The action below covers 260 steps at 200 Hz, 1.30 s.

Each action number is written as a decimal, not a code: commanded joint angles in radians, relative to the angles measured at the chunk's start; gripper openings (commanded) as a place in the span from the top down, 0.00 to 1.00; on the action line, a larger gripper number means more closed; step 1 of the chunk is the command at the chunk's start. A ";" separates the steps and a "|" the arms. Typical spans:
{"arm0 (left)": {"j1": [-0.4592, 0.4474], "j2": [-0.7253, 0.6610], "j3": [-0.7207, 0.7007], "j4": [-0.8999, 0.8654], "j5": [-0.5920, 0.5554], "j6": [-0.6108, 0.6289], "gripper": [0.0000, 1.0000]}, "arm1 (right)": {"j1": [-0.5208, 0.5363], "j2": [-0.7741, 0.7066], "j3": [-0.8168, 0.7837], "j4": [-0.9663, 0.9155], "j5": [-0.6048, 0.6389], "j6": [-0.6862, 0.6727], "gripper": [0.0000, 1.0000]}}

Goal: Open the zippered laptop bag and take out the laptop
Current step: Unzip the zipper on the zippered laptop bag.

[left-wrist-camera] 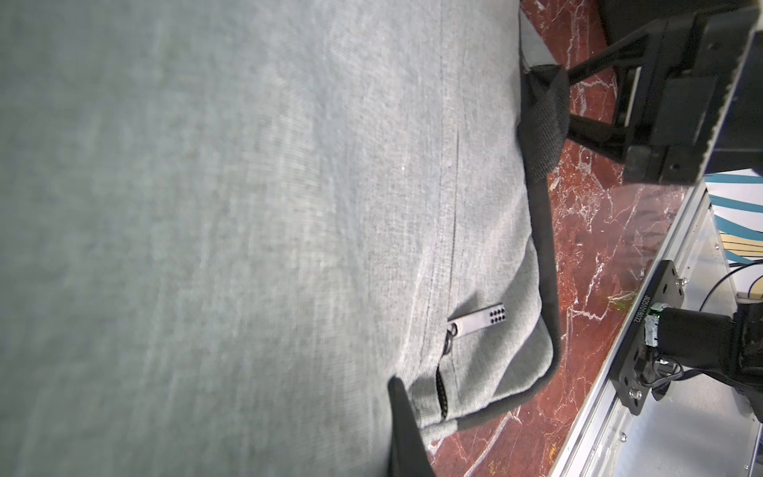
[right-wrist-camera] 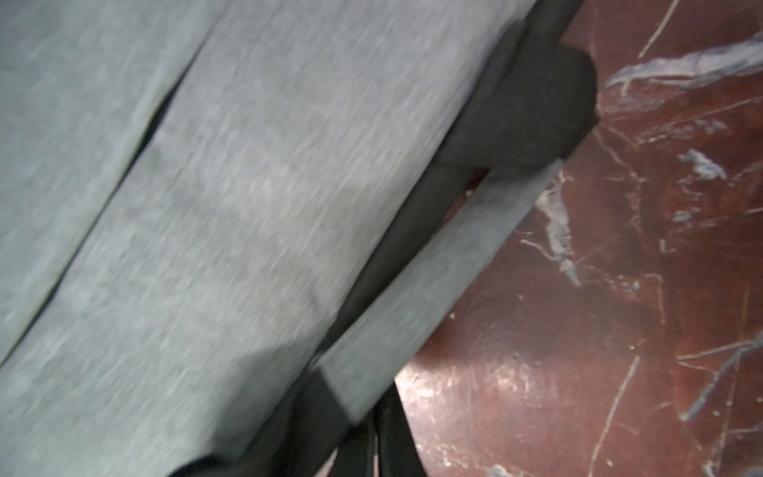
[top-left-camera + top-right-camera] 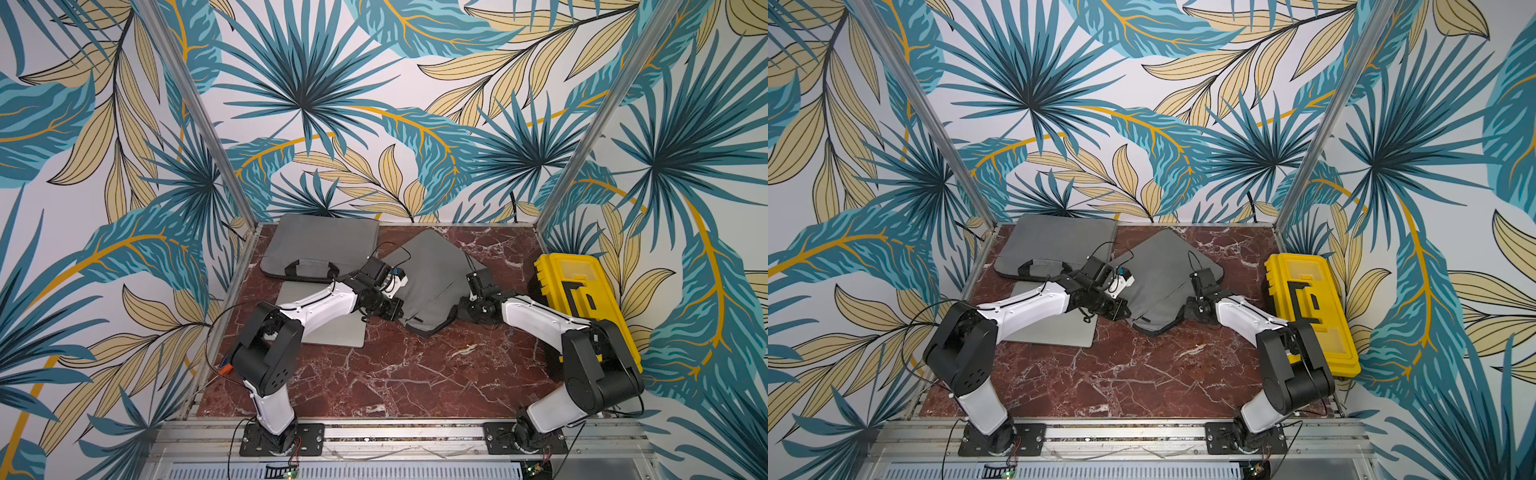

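Grey fabric laptop bag [image 3: 432, 274] lies skewed in the middle of the red marble tabletop [image 3: 415, 374], just beside the flat silver laptop [image 3: 336, 332]. Look: the left tool [image 3: 395, 311] is clamped shut on the bag's edge, while the right tool [image 3: 461, 310] pinches its black handle [image 1: 545, 103]. 1 more grey bag [image 3: 320, 241] rests back-left.

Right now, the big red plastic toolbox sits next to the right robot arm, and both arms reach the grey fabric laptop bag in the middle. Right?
Almost. The big plastic toolbox is yellow, not red; both top views show it. It does sit next to the right robot arm, and both arms reach the grey fabric laptop bag in the middle.
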 commanded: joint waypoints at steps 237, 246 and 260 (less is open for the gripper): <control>0.085 -0.054 -0.026 -0.025 -0.313 0.042 1.00 | -0.098 -0.170 -0.115 -0.148 0.148 0.045 1.00; 0.093 -0.043 -0.023 -0.012 -0.317 0.032 1.00 | -0.091 -0.196 -0.133 -0.138 0.125 0.046 1.00; 0.110 -0.026 -0.014 0.006 -0.312 0.010 1.00 | -0.070 -0.225 -0.141 -0.166 0.132 0.063 1.00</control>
